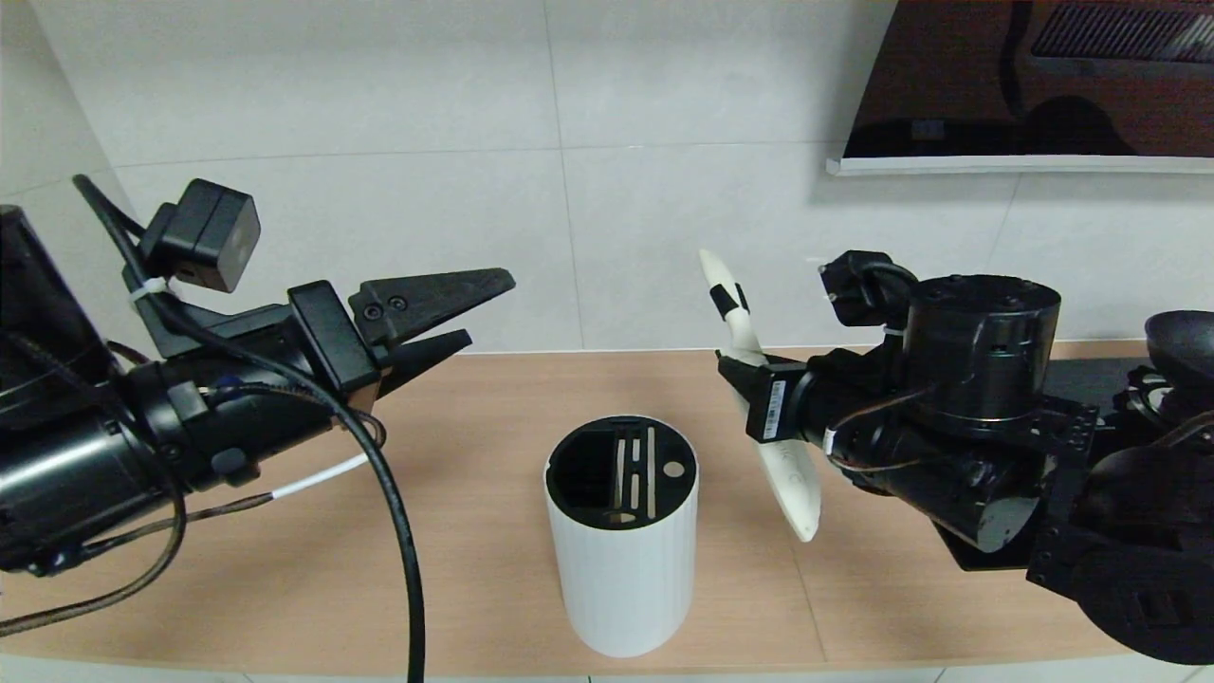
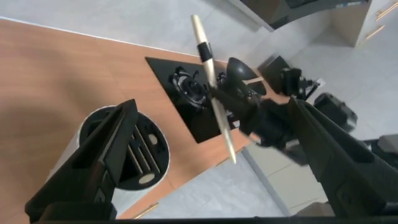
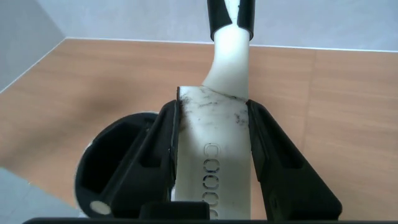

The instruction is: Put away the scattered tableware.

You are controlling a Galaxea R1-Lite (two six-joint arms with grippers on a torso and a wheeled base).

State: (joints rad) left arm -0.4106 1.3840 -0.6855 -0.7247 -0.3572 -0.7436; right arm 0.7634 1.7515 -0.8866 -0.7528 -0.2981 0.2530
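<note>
**Q:** Where is the white plastic serving utensil with a black band on its handle (image 1: 795,479) sitting?

**A:** It is hanging in the air, steeply tilted with the broad end down. It is just right of the white cylindrical holder with a black slotted top (image 1: 621,541). The right gripper (image 1: 749,375) is carrying it, its jaws clamping the flat mid-section, likely so that the blade is not twisting on the way into a slot.

**Q:** What is the left gripper (image 1: 490,305) doing?

**A:** It is hovering left of the holder, apart from it. Its jaws are standing apart and gripping nothing, probably ready to take the utensil's handle.

**Q:** And the surroundings?

**A:** The holder is standing upright on the light wooden worktop (image 1: 474,588), near the front edge. A black hob panel (image 2: 163,70) is lying in the worktop beyond the right arm. Pale grey wall tiles (image 1: 379,95) are backing the worktop, and a dark glossy hood (image 1: 1024,76) is hanging above on the right.
</note>
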